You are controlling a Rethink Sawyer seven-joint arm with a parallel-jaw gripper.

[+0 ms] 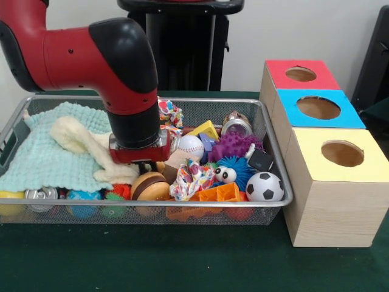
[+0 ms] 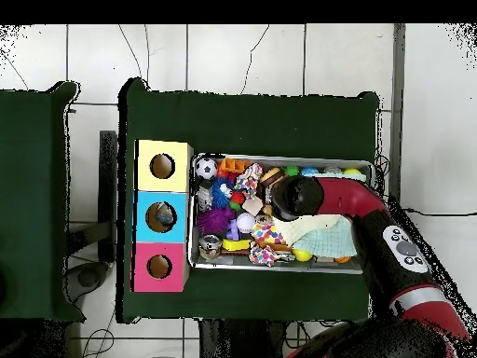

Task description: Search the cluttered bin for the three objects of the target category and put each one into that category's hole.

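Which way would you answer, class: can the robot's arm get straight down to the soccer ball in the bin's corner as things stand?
Probably yes. The soccer ball lies on top of the clutter by the bin's wire corner, nothing covering it. The arm is lowered over the middle, so it must shift sideways first.

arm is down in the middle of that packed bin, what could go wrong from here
The claw is hidden under the arm's wrist among tightly packed toys, so it might catch a neighbour such as the baseball or the patterned cloth instead of its target. The cream cloth lies against the wrist and could snag and drag out when the arm lifts. Toys near the bin rim could spill.
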